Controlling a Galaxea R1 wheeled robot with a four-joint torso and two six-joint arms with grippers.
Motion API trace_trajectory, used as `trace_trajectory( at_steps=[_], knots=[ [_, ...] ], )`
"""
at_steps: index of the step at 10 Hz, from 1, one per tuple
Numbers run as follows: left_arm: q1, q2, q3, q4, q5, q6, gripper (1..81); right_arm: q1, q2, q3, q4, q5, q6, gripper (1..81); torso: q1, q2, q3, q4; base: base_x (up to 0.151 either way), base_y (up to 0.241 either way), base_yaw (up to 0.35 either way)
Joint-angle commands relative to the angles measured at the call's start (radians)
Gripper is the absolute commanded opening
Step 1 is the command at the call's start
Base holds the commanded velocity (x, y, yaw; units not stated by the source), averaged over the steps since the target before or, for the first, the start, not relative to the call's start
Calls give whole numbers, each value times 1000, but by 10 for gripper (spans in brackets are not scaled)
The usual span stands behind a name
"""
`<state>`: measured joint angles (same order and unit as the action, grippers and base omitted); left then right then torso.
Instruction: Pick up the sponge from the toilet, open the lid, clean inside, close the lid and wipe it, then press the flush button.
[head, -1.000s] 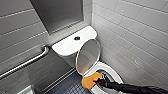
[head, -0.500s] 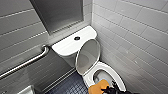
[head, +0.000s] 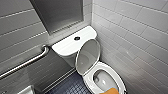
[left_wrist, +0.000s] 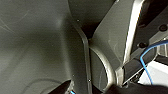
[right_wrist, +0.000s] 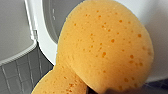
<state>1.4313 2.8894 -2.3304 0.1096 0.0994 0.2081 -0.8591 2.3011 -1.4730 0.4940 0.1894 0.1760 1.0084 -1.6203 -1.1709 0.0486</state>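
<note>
1. The toilet (head: 117, 75) is white and sits in the lower right of the head view, with its bowl open. I think the task is about in the middle. The sponge is picked up and the lid is open. The inside is being cleaned, or is about to be.
2. The lid (head: 87, 56) is up. It leans back on the tank in the middle of the head view. It is smooth, white and shaped like an egg. Closing it and wiping it are not done yet.
3. The sponge (head: 111, 91) is at the very bottom edge of the head view, right of the middle, over the front of the bowl. In the right wrist view it is big, orange and full of little holes (it looks squished into two bumps).
4. The right gripper (right_wrist: 110, 90) looks closed tight on the sponge, because the sponge hangs in the air and is squeezed. I cannot tell if the left gripper is open or closed.
5. The flush button (head: 77, 38) is a small dark dot on the tank cover (head: 67, 43), above the lid. Nothing touches it, so that job is left too.
</note>
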Motion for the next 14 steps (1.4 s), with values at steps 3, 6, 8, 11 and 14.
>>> trace_trajectory(
  at_steps=[3,6,8,11,14],
  knots=[
    [28,-8,22,2,86,11,811,-94,-162,146,-6,74,-24,10,0,0,0,0,0,0,0],
    [30,-7,22,2,86,13,811,-206,-303,208,-6,179,-24,10,0,0,0,0,0,0,0],
    [30,-16,20,-1,86,11,811,-322,-294,147,-6,174,-24,10,0,0,0,0,0,0,0],
    [21,-25,23,-10,88,7,811,-553,-153,-94,-118,139,-47,10,0,0,0,0,0,0,0],
    [-10,-34,61,-2,103,10,811,-683,-47,-194,-356,87,-47,10,0,0,0,0,0,0,0]
  ],
)
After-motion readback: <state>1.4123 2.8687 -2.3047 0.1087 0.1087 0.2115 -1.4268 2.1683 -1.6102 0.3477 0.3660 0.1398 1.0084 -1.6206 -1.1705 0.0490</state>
